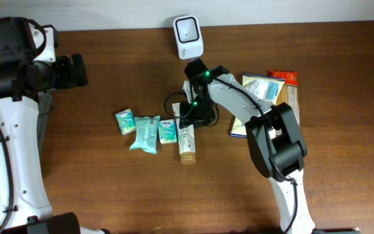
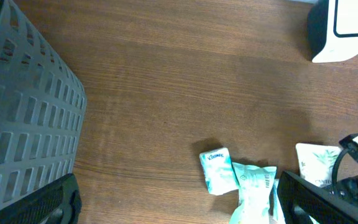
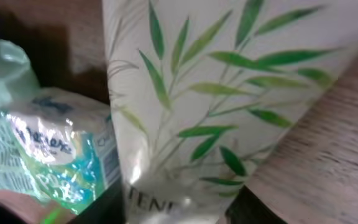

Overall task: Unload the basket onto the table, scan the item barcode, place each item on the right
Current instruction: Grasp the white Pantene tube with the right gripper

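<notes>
Just under right gripper [image 1: 192, 120] — tube [image 1: 187, 140], lying flat

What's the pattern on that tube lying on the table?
Green leafy sprigs on a whitish tube, seen best in the right wrist view.

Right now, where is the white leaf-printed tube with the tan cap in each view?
Overhead: white leaf-printed tube at table centre, cap toward the bottom edge.
Left wrist: lower right, partly covered.
Right wrist: fills the middle.
Shared landmark: white box-shaped scanner, above it in overhead and left wrist; absent from right wrist.
</notes>
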